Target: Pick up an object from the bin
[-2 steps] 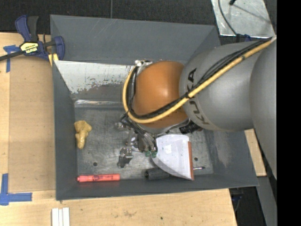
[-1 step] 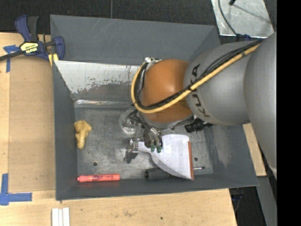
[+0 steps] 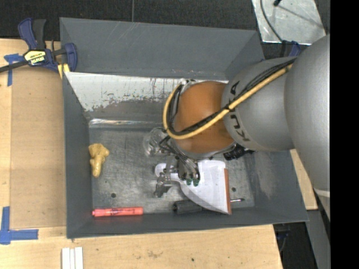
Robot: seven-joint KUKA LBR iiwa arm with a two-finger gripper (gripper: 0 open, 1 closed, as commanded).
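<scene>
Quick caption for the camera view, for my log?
Pincer low in the grey bin beside a white dustpan-like tool; yellow lump and red marker lie apart.

Light on my bin [image 3: 77,167] is fairly bright and comes from above. Its far wall [image 3: 123,91] glares pale, almost washed out, and the floor [image 3: 120,150] just below has a dull sheen. The arm [image 3: 305,94] carries a soft highlight along its silver shell. Its orange cover [image 3: 199,116] shades the floor round the claw [image 3: 162,188]. Beyond the bin, the far background is dark.
</scene>
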